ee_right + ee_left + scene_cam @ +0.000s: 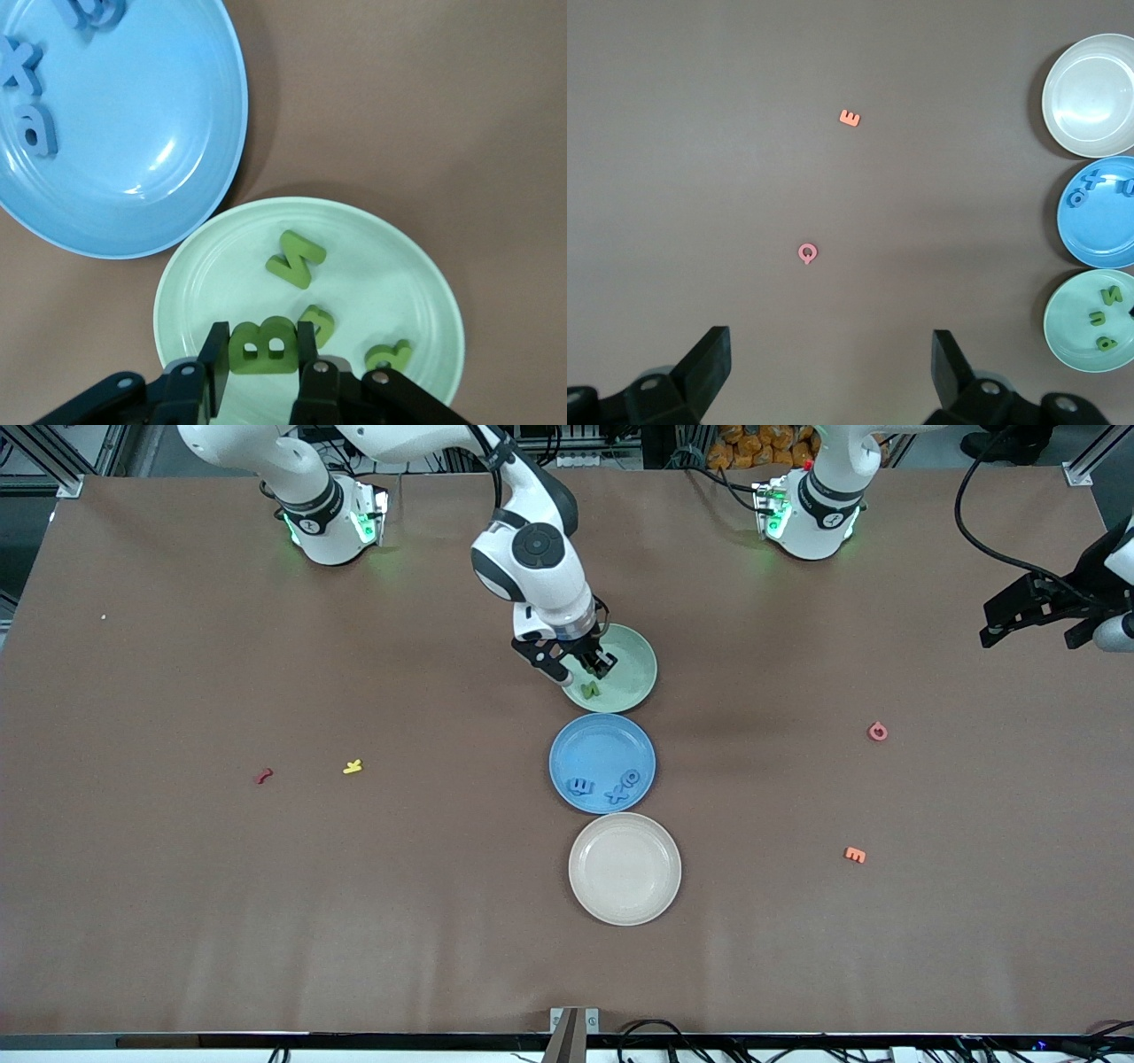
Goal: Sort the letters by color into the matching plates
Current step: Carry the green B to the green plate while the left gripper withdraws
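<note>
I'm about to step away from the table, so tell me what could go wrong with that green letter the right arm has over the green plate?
1. The right gripper is shut on the green B over the mint plate. Released from there, it may land on the letters already in the plate, such as the green N.
2. It sits some way above the plate, so it might bounce out.

The left gripper waits open.

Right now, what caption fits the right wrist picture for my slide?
Right gripper holds a green letter B over the mint green plate, beside the blue plate.
</note>
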Controlling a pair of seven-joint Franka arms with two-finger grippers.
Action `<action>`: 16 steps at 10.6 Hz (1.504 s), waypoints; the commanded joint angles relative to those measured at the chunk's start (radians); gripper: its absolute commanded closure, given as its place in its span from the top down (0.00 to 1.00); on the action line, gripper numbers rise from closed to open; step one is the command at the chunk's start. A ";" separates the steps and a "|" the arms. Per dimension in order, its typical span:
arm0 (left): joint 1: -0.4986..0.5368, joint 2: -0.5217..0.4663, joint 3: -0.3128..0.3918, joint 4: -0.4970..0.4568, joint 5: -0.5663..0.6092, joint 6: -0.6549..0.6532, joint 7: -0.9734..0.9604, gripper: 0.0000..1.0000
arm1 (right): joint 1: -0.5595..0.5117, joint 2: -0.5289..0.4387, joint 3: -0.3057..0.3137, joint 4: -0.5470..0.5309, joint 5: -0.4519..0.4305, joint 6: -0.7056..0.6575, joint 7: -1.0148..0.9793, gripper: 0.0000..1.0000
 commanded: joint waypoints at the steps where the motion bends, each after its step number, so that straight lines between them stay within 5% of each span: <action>1: 0.003 -0.007 0.004 0.008 -0.026 -0.012 0.018 1.00 | 0.038 0.106 -0.004 0.096 -0.060 0.000 0.062 0.00; 5: 0.003 -0.001 0.004 0.011 -0.026 -0.011 0.018 1.00 | 0.093 0.152 -0.004 0.130 -0.057 0.051 0.065 0.00; 6: 0.004 -0.001 0.004 0.011 -0.026 -0.009 0.019 1.00 | 0.099 0.154 -0.004 0.137 -0.054 0.051 0.065 0.10; 7: 0.004 -0.001 0.004 0.011 -0.028 -0.008 0.022 1.00 | 0.096 0.155 -0.004 0.144 -0.045 0.049 0.066 0.44; 10: 0.003 -0.001 0.004 0.010 -0.037 -0.002 0.021 1.00 | 0.093 0.142 -0.004 0.142 -0.066 0.039 0.059 0.78; 12: 0.004 -0.001 0.004 0.008 -0.040 0.000 0.021 1.00 | 0.070 0.110 -0.004 0.136 -0.066 0.025 0.054 0.81; 16: 0.003 -0.004 0.004 0.003 -0.039 0.030 0.021 1.00 | -0.040 -0.077 0.008 0.128 -0.057 -0.226 -0.008 0.80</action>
